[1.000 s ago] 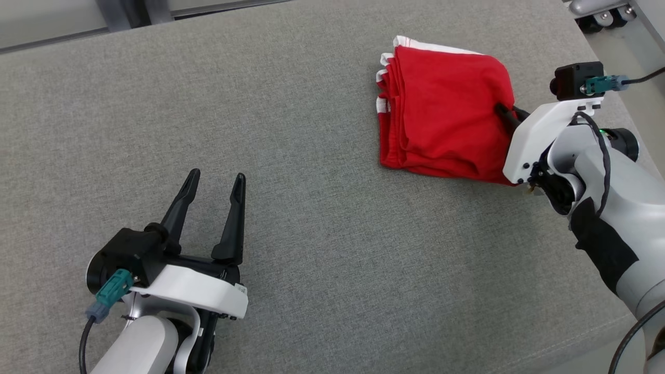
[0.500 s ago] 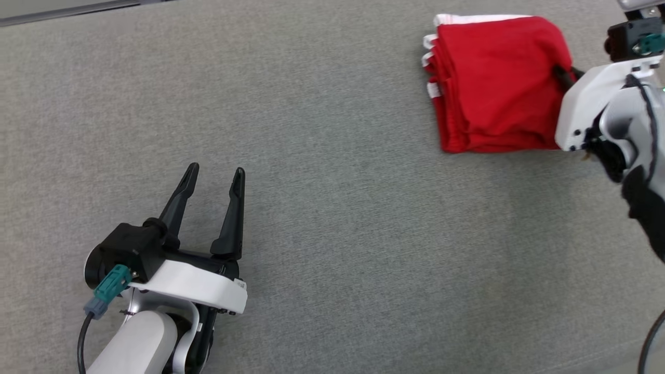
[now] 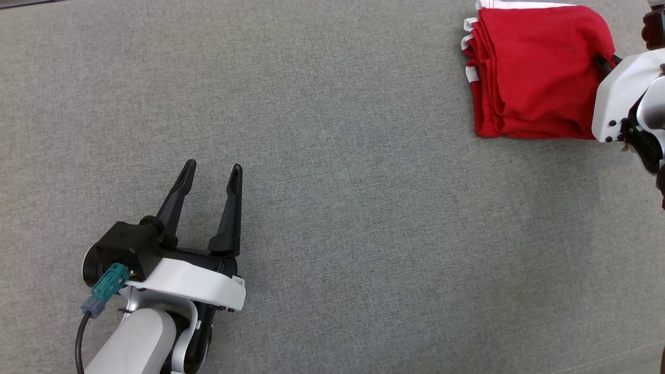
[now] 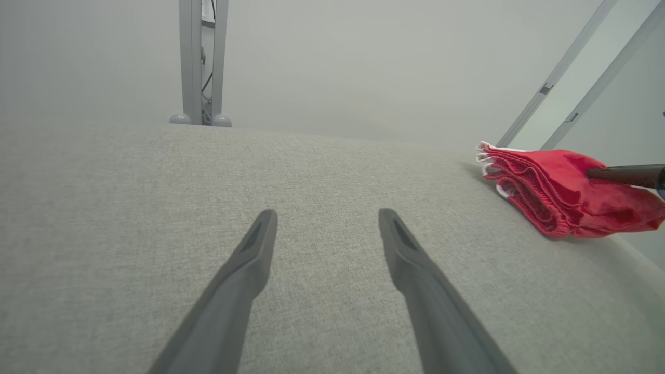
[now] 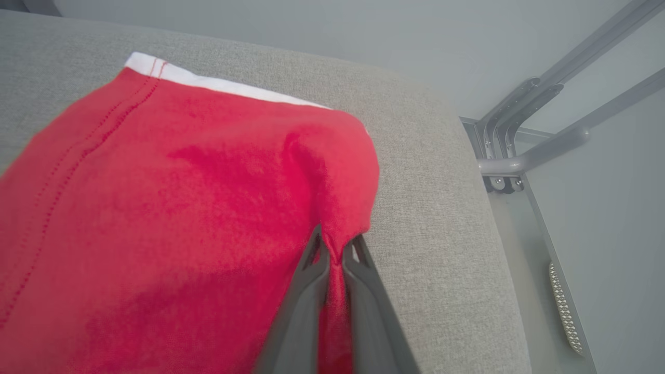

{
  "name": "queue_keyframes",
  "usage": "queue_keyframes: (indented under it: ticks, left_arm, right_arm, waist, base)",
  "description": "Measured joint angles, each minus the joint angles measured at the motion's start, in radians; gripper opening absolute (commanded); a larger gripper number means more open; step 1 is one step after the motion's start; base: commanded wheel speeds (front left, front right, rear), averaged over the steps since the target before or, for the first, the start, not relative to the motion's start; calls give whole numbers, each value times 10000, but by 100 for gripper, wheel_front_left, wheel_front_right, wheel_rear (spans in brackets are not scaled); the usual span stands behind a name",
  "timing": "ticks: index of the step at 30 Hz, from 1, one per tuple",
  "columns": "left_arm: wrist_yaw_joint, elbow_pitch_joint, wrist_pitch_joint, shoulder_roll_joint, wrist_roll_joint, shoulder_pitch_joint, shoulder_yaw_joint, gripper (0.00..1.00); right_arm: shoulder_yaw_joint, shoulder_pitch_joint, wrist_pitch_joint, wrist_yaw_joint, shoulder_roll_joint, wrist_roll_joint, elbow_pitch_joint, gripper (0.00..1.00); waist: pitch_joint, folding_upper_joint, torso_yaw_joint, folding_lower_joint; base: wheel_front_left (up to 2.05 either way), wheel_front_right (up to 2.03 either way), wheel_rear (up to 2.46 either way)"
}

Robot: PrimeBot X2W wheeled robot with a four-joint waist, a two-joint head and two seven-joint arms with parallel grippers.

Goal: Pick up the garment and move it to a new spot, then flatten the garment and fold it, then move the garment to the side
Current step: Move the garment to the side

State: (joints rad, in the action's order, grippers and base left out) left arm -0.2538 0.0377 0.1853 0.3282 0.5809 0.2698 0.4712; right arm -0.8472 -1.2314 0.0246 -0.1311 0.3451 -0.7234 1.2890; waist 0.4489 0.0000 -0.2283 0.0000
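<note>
Nearby, the left gripper (image 3: 214,166) is held spread and empty over the table (image 3: 332,156); farther off, toward the far right, the folded red garment (image 3: 535,72) is pinched at its edge by the clenched right gripper (image 5: 336,239).

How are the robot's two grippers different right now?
The left gripper has its fingers spread open; the right gripper is pinched shut. The left gripper holds nothing; the right gripper grips the edge of the folded red garment. Both have two long dark fingers.
</note>
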Motion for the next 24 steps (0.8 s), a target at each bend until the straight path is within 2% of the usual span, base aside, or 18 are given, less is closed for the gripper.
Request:
queue_keyframes:
  ticks: [15, 17, 19, 23, 24]
  left_arm:
    - [-10, -134, 102, -58, 98, 73, 21, 100]
    - [12, -157, 128, -65, 98, 73, 21, 100]
    - [17, -174, 130, -65, 109, 73, 19, 100]
    - [0, -173, 146, -56, 109, 73, 12, 100]
    - [0, -169, 144, -48, 109, 74, 13, 100]
  right_arm:
    - [1039, -140, 468, 0, 119, 1680, 2, 0]
    - [1187, -139, 468, 0, 128, 1904, 2, 11]
    - [1350, -136, 468, 0, 111, 2109, 2, 28]
    - [1743, -128, 489, 0, 125, 2709, 2, 49]
    - [1866, -128, 500, 0, 130, 2884, 4, 78]
  waist:
    - [136, 0, 203, 0]
    - [136, 0, 217, 0]
    - [133, 0, 215, 0]
    - [136, 0, 192, 0]
    - [143, 0, 190, 0]
  base:
    - [0, 0, 0]
    - [0, 0, 0]
    - [0, 0, 0]
    - [0, 0, 0]
    - [0, 0, 0]
